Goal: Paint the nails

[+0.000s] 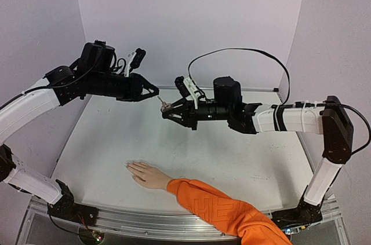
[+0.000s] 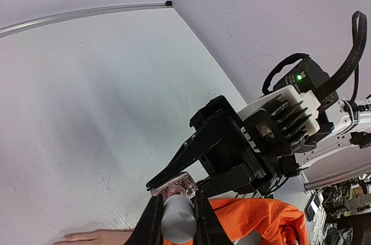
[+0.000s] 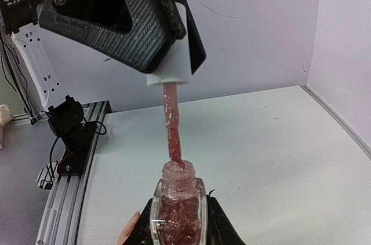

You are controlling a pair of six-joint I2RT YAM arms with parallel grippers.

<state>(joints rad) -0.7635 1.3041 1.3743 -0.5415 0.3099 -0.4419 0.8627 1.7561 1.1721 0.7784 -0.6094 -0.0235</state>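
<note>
Nearest the arm bases, the hand [image 1: 145, 174] is lying flat on the table [image 1: 98, 152], its orange sleeve [image 1: 220, 213] running off the near edge and its fingers pointing left. The nails [image 1: 130, 167] are sitting at those fingertips, facing up and too small to tell whether any polish is on them. Lying palm down like this is offering them to a brush from above.

Further in and well above the table, the two claws are meeting tip to tip. The right claw [image 1: 167, 111] is clamping the bottle [image 3: 177, 216] by its sides, holding it upright so the reddish glitter polish is staying in and the neck is facing the other arm. The left claw [image 1: 154, 92] is gripping the white cap [image 3: 170, 74], and the brush [image 3: 173, 126] hanging from it is reaching down into the neck, coated red. By my reading the brush is being loaded or drawn out, so painting is not yet begun.

Beyond them the bare wall [image 1: 191, 19] is closing off the back
</note>
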